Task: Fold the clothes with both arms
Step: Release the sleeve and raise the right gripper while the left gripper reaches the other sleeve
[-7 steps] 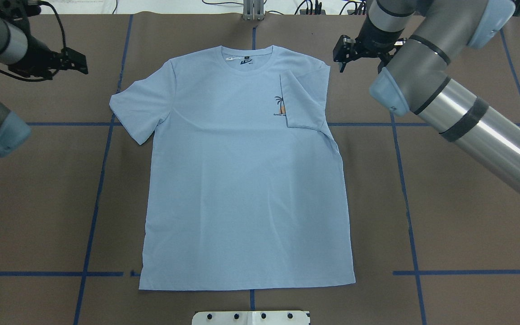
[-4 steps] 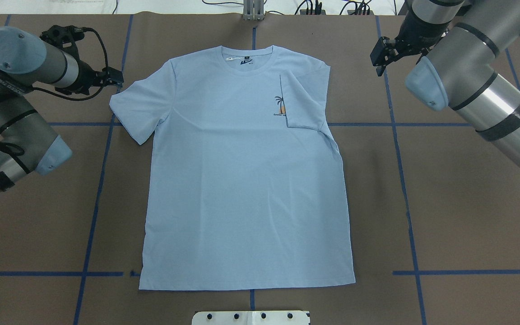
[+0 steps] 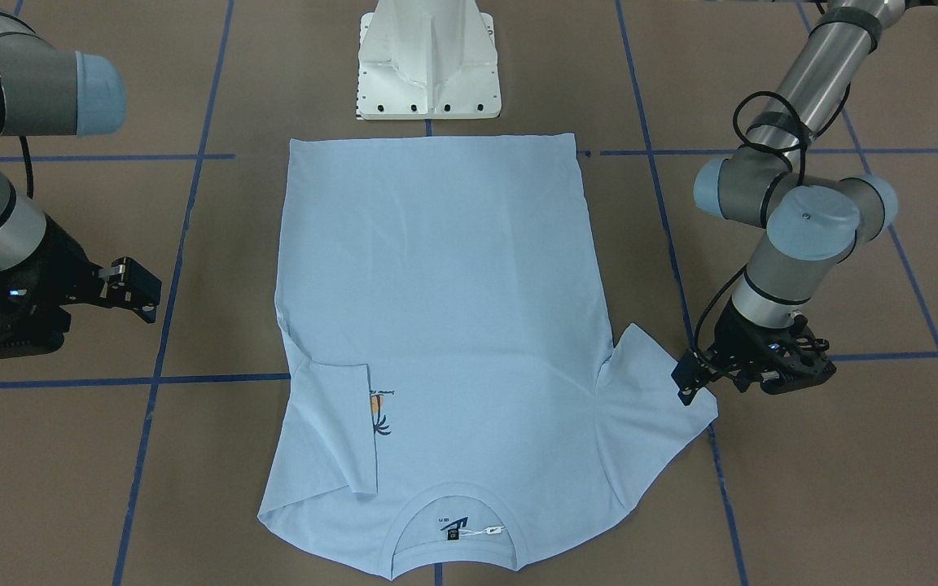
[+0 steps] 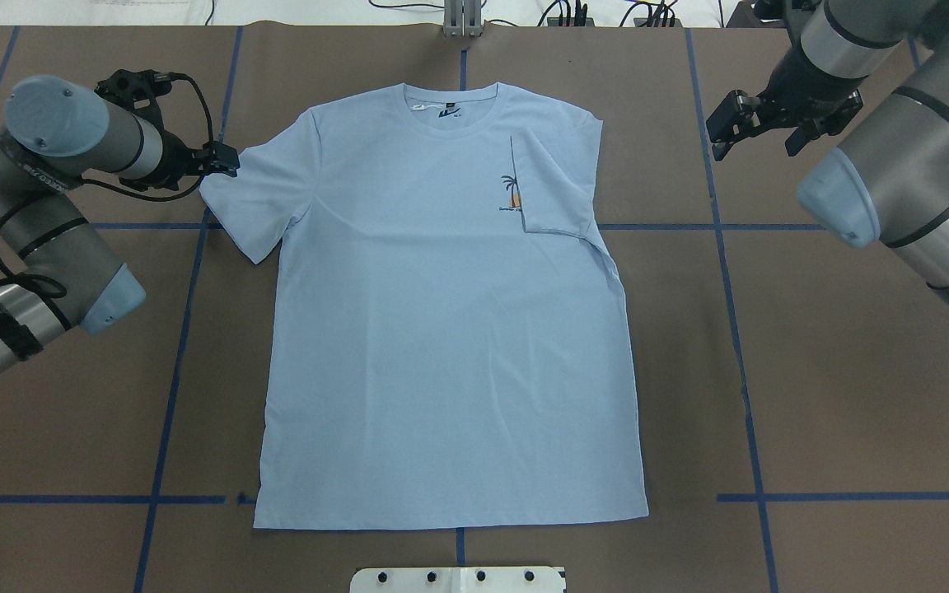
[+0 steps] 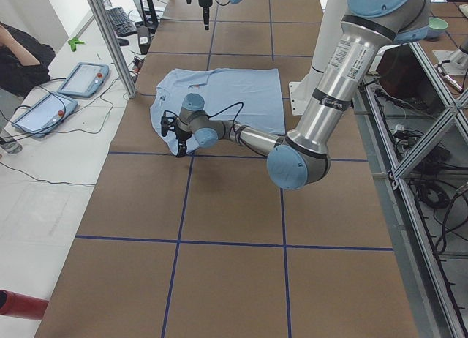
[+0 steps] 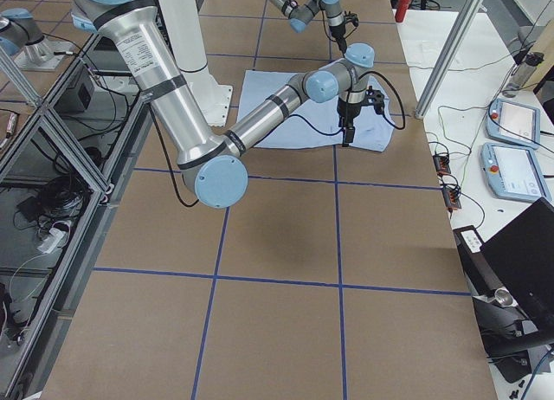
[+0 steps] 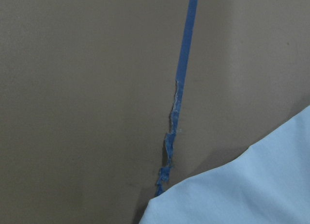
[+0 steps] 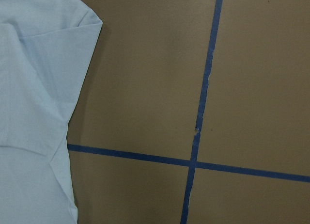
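Sleeve tip decides the coming move: the light blue short-sleeved fabric T-shirt [image 4: 441, 346] lies flat mid-table, long axis running from the robot's edge to the far edge, collar far; its spread left sleeve [image 4: 256, 198] ends right at the black two-finger left gripper [image 4: 229, 162], whose gap I cannot tell; the black right gripper [image 3: 143, 293], jaws parted, hangs well apart towards the far edge on the right
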